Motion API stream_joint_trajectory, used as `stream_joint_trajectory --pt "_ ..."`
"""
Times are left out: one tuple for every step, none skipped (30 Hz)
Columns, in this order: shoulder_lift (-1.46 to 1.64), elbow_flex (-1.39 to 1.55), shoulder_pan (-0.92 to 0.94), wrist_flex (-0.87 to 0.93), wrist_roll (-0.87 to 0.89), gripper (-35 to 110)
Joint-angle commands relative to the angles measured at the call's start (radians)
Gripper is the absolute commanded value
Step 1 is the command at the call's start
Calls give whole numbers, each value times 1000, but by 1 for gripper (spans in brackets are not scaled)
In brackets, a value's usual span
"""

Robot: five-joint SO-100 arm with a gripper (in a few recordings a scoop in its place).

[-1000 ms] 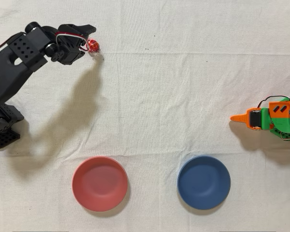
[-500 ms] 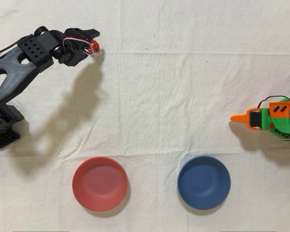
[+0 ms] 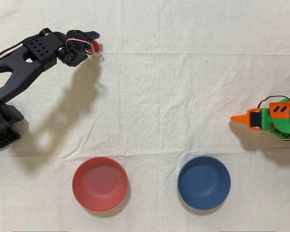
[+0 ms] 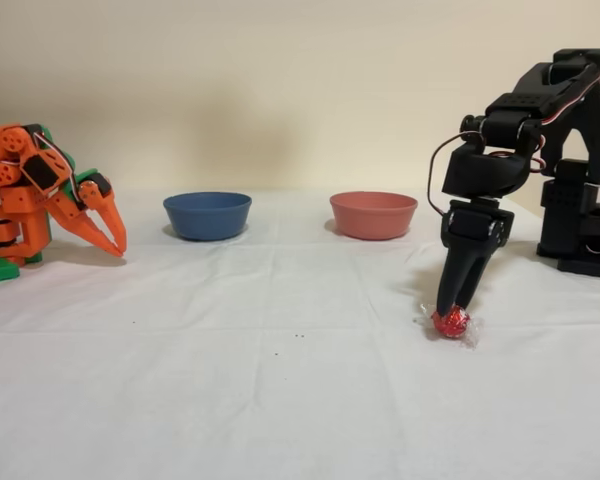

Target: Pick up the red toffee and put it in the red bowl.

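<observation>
Red foil toffee (image 4: 451,322) lies on the white cloth (image 4: 280,400), just below the open black gripper (image 4: 454,308) tips; likely light, slippery and crinkly, best held across its round middle, not its twisted ends

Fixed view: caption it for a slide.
Black arm's end effector points down at the red toffee on the cloth; red bowl waits behind.

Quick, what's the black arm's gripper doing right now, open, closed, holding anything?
Gripper: open just above the red toffee, which sits on the cloth; it is holding nothing.
</observation>
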Motion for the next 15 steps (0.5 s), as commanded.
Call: stream_joint_trajectory --pt "23 -9 -29 -17 -5 32" --pt "17 -15 -32 -18 -2 32" --pt "12 -20 -35 -18 0 32" --pt "6 -26 -38 -18 2 32" --pt "2 -32 -40 -18 3 32" --pt "-5 -38 -40 -18 3 32" --pt "-9 -43 -41 -20 3 32" --pt "-15 -48 -41 -20 5 32" --pt "-20 -52 -41 -21 5 32" --pt "-26 -57 -41 -21 5 32" --pt "-29 -60 -40 -23 5 32" --pt "-31 -63 -38 -23 2 32" --pt "-32 -64 -37 -23 -3 32" --pt "-34 -67 -34 -21 -6 32" --pt "-34 -71 -32 -20 -11 32"
